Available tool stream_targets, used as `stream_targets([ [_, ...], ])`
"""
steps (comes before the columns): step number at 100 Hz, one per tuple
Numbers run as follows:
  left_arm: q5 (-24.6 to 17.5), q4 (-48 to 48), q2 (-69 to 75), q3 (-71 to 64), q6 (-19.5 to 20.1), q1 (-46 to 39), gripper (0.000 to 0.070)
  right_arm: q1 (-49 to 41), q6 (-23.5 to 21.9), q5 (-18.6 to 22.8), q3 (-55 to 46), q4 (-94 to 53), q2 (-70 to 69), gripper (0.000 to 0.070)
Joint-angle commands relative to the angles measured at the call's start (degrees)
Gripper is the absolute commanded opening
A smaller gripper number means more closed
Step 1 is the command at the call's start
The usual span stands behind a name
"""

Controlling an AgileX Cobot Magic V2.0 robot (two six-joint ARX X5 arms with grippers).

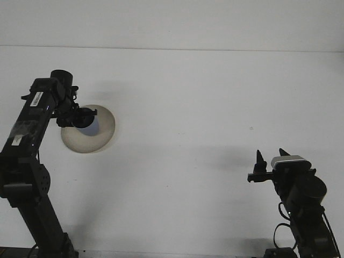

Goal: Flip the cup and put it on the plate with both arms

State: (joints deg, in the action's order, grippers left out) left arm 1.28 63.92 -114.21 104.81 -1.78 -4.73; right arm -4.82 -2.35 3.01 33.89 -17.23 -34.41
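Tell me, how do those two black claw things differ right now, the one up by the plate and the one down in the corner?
The left gripper reaches out over the plate and is closed around a small bluish cup; the right gripper sits low at the near right over bare table, holding nothing. The left fingers are closed, the right ones spread apart and pointing away from the camera. Both are black, two-fingered, each on a jointed arm.

The plate [95,137] lies on the table [193,107] at far left, the cup [88,125] over it in the left gripper [81,116]; the right gripper [270,156] sits near right, well apart.
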Motion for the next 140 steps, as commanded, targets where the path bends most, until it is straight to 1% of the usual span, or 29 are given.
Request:
stream_targets([
  [1,-0.2,0.7,-2.3,1.1,0.7,-0.1,0.003,-0.1,0.3,-0.1,0.2,0.5,-0.1,0.0462],
  [7,-0.2,0.7,-2.6,1.1,0.7,-0.1,0.0098,-0.1,0.3,-0.1,0.2,0.5,-0.1,0.0462],
  [17,-0.2,0.3,-2.5,1.1,0.7,-0.1,0.0267,-0.1,0.3,-0.1,0.2,0.5,-0.1,0.0462],
  [23,-0.2,0.4,-2.5,1.1,0.7,-0.1,0.0348,-0.1,0.3,-0.2,0.2,0.5,-0.1,0.0462],
  [29,-0.2,0.3,-2.5,1.1,0.7,-0.1,0.0395,-0.1,0.3,-0.4,0.2,0.5,-0.1,0.0462],
  [35,-0.2,0.3,-2.5,1.2,0.7,-0.1,0.0409,-0.1,0.3,-0.5,0.2,0.5,-0.1,0.0462],
  [38,-0.2,0.4,-2.5,1.5,0.7,-0.1,0.0431,0.0,0.3,-0.5,0.2,0.5,-0.1,0.0462],
  [59,-0.2,1.3,-1.2,4.5,0.7,-0.2,0.0435,0.0,0.3,-0.5,0.2,0.5,-0.1,0.0462],
  [76,-0.2,1.9,2.8,5.4,0.7,-0.2,0.0435,0.0,0.3,-0.5,0.2,0.5,-0.1,0.0462],
  [105,-0.2,5.5,11.3,5.4,-0.4,-1.3,0.0435,0.0,0.3,-0.5,0.2,0.5,-0.1,0.0462],
  [128,-0.2,5.0,20.2,5.2,-0.9,-1.4,0.0434,0.0,0.3,-0.5,0.2,0.5,-0.1,0.0462],
  [140,-0.2,3.4,25.4,3.7,-1.9,-1.2,0.0434,0.0,0.3,-0.5,0.2,0.5,-0.1,0.0462],
])
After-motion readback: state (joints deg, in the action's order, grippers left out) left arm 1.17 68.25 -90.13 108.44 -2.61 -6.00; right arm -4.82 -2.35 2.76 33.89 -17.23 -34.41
